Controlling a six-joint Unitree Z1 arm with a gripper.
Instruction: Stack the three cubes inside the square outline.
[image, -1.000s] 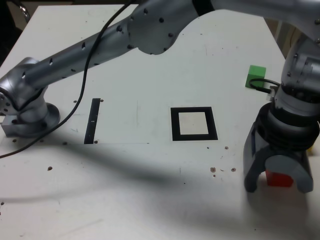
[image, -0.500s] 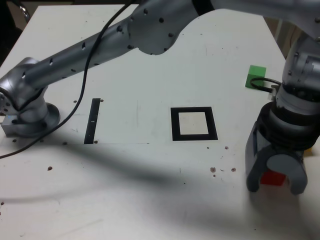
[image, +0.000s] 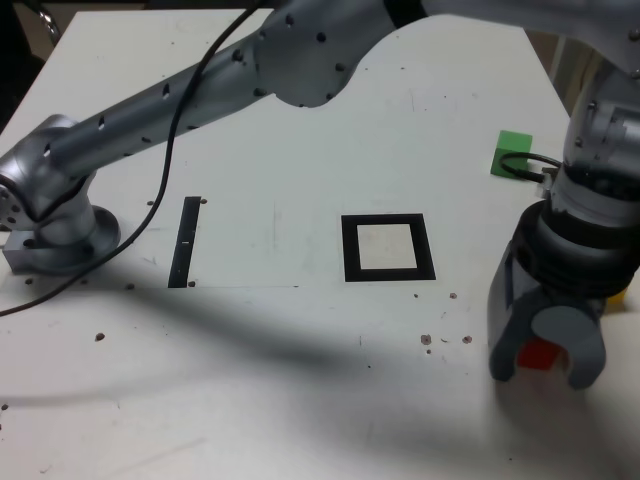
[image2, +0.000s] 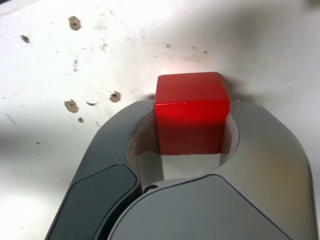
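The red cube (image: 540, 354) (image2: 191, 112) rests on the white table at the exterior view's lower right. My gripper (image: 542, 368) (image2: 191, 131) points down over it, and its two grey fingers press the cube's opposite sides. The green cube (image: 511, 153) sits farther back on the right. Only a yellow sliver of the yellow cube (image: 624, 294) shows, behind the wrist at the right edge. The square outline (image: 350, 250), black with a pale centre, lies flat mid-table, left of the gripper, with nothing in it.
A narrow black strip (image: 185, 241) lies left of the outline. The arm's base (image: 60, 235) stands at the far left, its links arching across the back. A black cable (image: 180, 120) hangs along the arm. Small dark specks (image: 427, 340) dot the table.
The fingers have drawn together from a wide stance until they clamp the red cube. The wrist has stayed nearly in place, but the cube has slid a little to the left.
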